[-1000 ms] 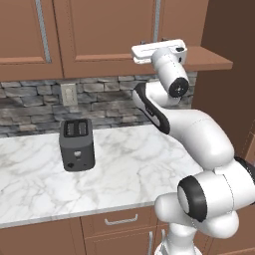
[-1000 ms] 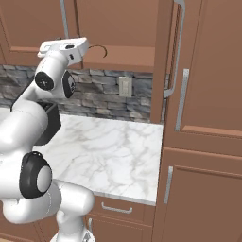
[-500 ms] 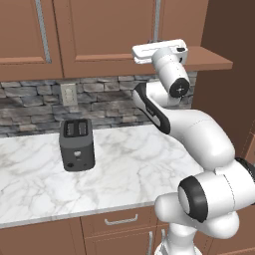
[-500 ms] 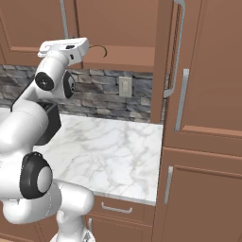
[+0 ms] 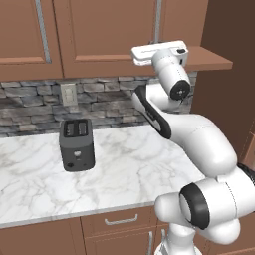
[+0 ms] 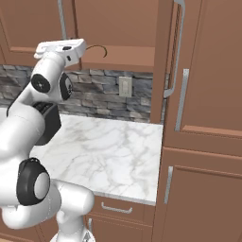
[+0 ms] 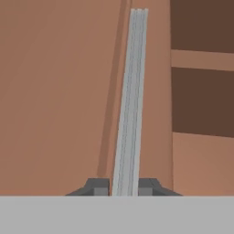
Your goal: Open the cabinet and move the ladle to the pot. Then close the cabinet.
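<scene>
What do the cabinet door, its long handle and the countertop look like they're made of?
The cabinet door looks like brown wood with a smooth matte finish, though no grain shows. Its handle, clamped between the gripper fingertips, seems brushed metal: silver-grey with fine lengthwise lines. The countertop looks like polished marble, white with grey veining.

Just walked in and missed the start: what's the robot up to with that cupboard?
The white robot arm has reached up to the brown wooden wall cabinet and its hand is shut on the cabinet's long vertical silver bar handle, one finger tip on each side of the bar. In the right base view the door has shifted slightly, so opening has just begun. Below, a dark toaster stands on the white marble counter.
</scene>
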